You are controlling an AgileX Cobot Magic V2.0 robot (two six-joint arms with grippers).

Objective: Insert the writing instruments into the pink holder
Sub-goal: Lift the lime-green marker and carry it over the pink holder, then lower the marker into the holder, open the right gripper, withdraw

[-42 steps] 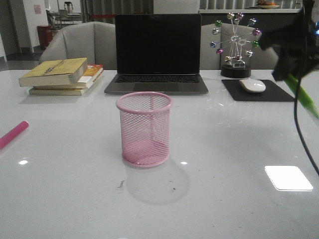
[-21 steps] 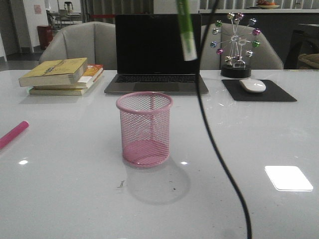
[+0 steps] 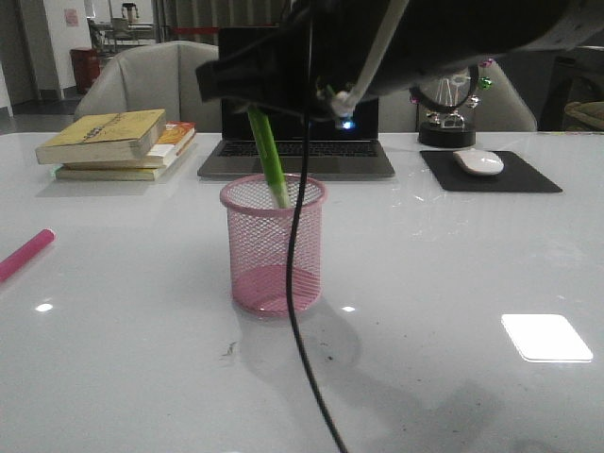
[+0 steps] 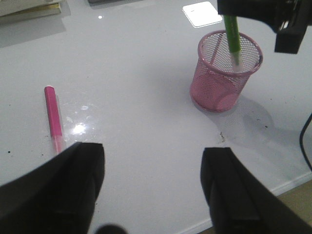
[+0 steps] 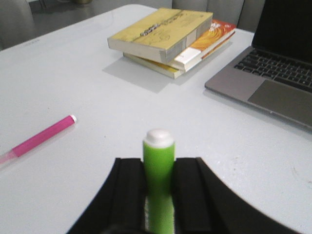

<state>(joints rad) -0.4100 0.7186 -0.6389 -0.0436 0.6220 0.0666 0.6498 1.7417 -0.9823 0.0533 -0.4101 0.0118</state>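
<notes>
The right fingers (image 5: 158, 195) pinch the one green marker (image 3: 268, 156), its lower tip inside the single pink holder (image 3: 274, 243) on the surface (image 3: 453, 274). Only the wrist views show the whole magenta marker (image 4: 53, 118), lying well apart. The left fingers (image 4: 152, 187) are spread, empty.

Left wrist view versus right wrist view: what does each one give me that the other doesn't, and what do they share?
Only the left wrist view shows the pink holder, with the green marker's tip inside its rim, and the open left gripper. Only the right wrist view shows the laptop's keyboard. Both show the right gripper shut on the green marker, the pink marker lying flat on the table, and the books.
</notes>
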